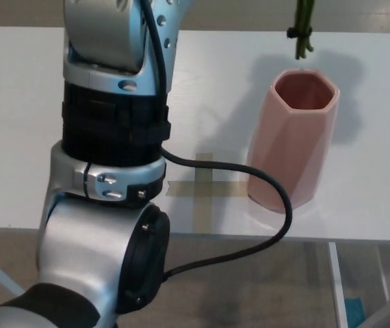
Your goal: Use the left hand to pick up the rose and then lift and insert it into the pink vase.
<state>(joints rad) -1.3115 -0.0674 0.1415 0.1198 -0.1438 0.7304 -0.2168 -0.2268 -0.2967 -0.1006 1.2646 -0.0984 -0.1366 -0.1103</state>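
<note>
The fingers of the left hand are out of sight above the top edge of the head view, so whether they are apart, together or clamped on anything cannot be told from here. What does show is the left arm [113,130], a big silver and black column rising from the bottom left corner up through the frame, with a black band around its middle and a black cable [250,178] looping off it, sweeping right in front of the vase's base and curling back down past the tabletop's front edge.

And there is the rose stem [302,31], green, hanging down from the top edge of the picture, its cut end dangling just above the vase's opening, toward the rim's far side. The bloom itself is cut off by the frame. The stem end is not inside the vase; it sits in the air over the rim.

The pink vase [291,150] stands upright on the white tabletop [373,75], faceted sides, hexagonal mouth open to the camera, dark inside. The arm's shadow falls behind it across the white surface. Just left of the vase's foot lies a tape cross [203,188], tan strips stuck flat on the tabletop, one arm of it running under the cable.

The right hand is nowhere in the picture. Below the tabletop's front edge, a tan floor [250,287] shows.
</note>
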